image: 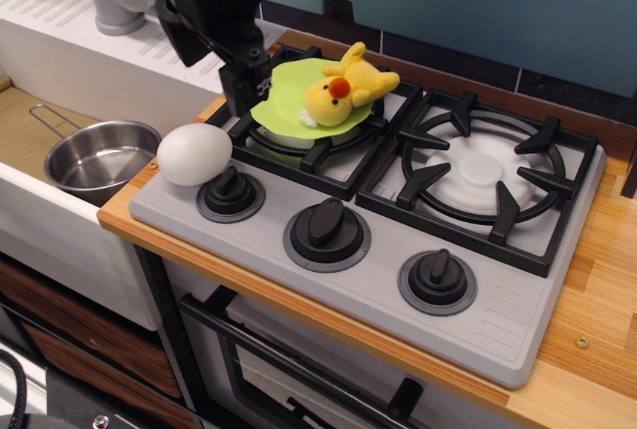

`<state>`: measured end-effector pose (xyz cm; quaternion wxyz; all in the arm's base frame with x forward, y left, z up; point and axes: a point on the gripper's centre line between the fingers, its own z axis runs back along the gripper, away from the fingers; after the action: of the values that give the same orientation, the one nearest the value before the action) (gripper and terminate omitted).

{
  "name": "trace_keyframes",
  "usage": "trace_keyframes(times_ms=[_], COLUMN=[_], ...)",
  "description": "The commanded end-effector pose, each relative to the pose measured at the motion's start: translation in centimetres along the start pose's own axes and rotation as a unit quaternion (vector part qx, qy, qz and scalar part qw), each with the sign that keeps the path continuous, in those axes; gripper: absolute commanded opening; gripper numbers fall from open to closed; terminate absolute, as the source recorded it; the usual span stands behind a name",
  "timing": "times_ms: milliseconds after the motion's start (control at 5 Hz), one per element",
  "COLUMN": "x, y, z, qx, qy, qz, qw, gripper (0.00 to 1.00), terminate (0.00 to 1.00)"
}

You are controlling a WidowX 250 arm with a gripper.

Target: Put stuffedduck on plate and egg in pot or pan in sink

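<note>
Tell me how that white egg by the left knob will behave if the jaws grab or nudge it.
The egg looks smooth and rounded, so it may slip from the jaws. It rests on the flat stove panel near the edge, so a nudge could roll it off. It seems rigid, not squashy.

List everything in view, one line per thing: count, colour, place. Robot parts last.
stuffedduck: 1, yellow, on the plate
plate: 1, lime green, on left burner
egg: 1, white, stove's front-left corner
pot: 1, steel, in the sink
sink: 1, white, left of stove
faucet: 1, grey, behind sink
stove: 1, grey, two black burners
knobs: 3, dark grey, stove front
hand: 1, black, at plate's left edge; open
</note>
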<state>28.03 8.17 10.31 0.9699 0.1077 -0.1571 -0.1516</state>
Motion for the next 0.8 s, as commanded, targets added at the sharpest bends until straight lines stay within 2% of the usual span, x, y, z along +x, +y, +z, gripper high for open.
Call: trace_keyframes(times_ms=[0,200,400,600], x=[0.3,0.2,-0.2,-0.7], y=[1.2,1.1,0.8,0.8], z=[0.1,-0.7,-2.1,-3.1], qx=[0.025,0.014,-0.002,0.001], qy=[0.040,0.059,0.062,0.051], qz=[0.044,0.062,0.075,0.074], qw=[0.9980,0.9962,0.9952,0.9960], gripper=[1.00,1.00,1.00,1.00], terminate=[0.00,0.00,0.00,0.00])
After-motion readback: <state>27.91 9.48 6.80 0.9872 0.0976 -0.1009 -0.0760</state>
